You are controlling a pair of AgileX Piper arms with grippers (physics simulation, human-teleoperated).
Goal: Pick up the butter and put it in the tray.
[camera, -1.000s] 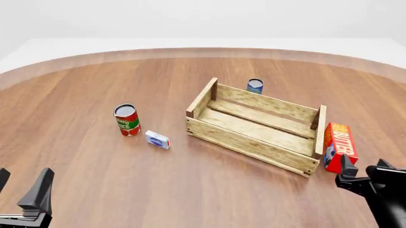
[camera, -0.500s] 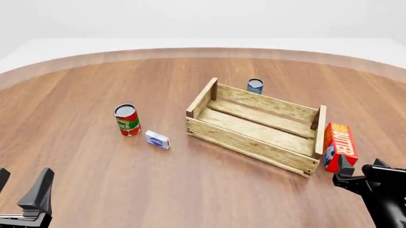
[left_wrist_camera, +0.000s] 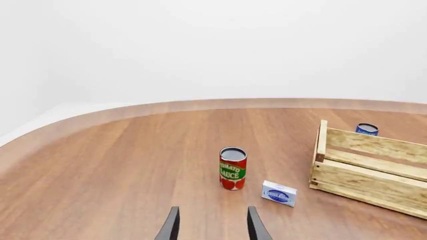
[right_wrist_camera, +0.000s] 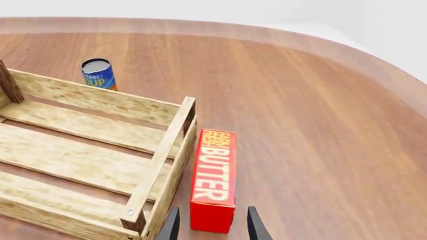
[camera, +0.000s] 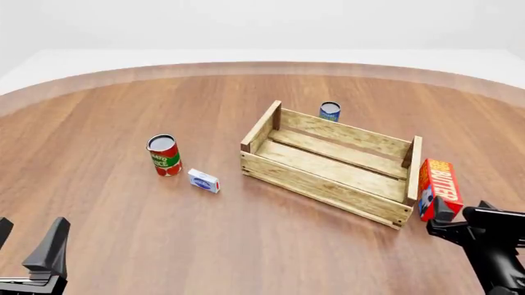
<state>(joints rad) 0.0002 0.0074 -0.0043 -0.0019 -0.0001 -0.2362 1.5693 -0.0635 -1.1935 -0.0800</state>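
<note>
The butter [camera: 439, 186] is a red carton with an orange face, lying flat on the table close beside the right end of the tray [camera: 326, 182], a large slatted wooden crate. My right gripper [camera: 461, 216] is open just in front of the carton's near end. In the right wrist view the butter [right_wrist_camera: 214, 175] lies straight ahead, its near end roughly level with the fingertips of the open right gripper [right_wrist_camera: 212, 226], and the tray's end wall [right_wrist_camera: 164, 156] runs alongside it. My left gripper [camera: 29, 243] stands open at the near left, holding nothing.
A tomato sauce can [camera: 164, 155] stands left of the tray, with a small white-and-blue box [camera: 203, 180] beside it. A blue can [camera: 330, 111] stands behind the tray's far wall. The left wrist view shows the open left gripper [left_wrist_camera: 212, 227], the sauce can [left_wrist_camera: 232, 168] and the box [left_wrist_camera: 279, 193].
My right gripper has crept forward toward the near end of the butter. The left arm and all objects have stayed still.
</note>
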